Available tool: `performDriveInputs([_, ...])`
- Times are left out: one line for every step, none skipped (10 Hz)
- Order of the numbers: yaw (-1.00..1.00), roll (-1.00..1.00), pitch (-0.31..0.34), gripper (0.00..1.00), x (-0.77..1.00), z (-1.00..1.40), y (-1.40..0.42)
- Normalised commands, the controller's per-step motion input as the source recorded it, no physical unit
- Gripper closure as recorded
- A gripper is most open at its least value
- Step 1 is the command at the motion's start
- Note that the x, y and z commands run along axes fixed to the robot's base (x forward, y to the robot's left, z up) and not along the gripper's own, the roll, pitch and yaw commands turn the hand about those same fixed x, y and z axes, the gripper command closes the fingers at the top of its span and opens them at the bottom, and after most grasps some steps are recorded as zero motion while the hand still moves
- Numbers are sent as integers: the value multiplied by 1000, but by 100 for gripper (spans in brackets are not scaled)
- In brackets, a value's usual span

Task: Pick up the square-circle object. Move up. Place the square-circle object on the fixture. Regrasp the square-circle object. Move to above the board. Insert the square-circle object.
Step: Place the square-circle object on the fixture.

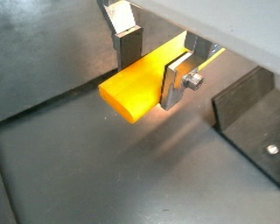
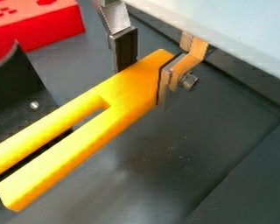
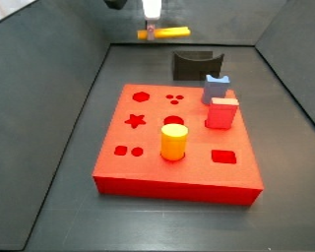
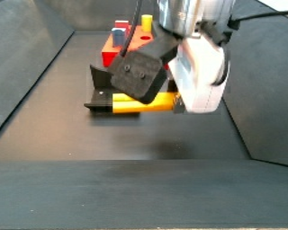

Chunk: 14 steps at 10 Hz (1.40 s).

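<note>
The square-circle object is a long yellow-orange bar with a rounded solid end and a slotted, forked end. It is held in my gripper, above the floor, at the far end of the bin, beside the fixture. My gripper stands over the solid end, one finger on each long side, and both pads sit against the bar, also in the other wrist view. The bar no longer rests on the floor. The fixture also shows in a wrist view. The red board lies nearer the front.
On the board stand a short yellow-orange cylinder, a blue notched peg and a red block. The fixture sits between the board and the bar. Grey bin walls rise on all sides.
</note>
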Motion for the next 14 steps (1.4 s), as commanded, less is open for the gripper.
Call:
performDriveInputs([-8,29,53,100,-17,1000,-1])
performDriveInputs([-14,46,88,100,-18,1000,0])
performDriveInputs([-9,68,109,100,-22,1000,-4])
performDriveInputs([5,84,114,100,-25,1000,-6])
performDriveInputs([13,91,118,100,-26,1000,-9])
performDriveInputs([25,108,127,100,-30,1000,-11])
performDriveInputs([27,116,134,100,-33,1000,-14])
performDriveInputs([32,113,128,100,-28,919,-17])
performDriveInputs([24,99,120,100,-27,779,-7])
performDriveInputs([22,85,115,100,-23,665,-6])
performDriveInputs([18,83,118,100,-20,549,-3])
performDriveInputs([19,82,122,100,-12,428,-5])
performDriveInputs([20,81,131,100,-6,268,0])
performDriveInputs([1000,86,-28,100,1000,-201,-949])
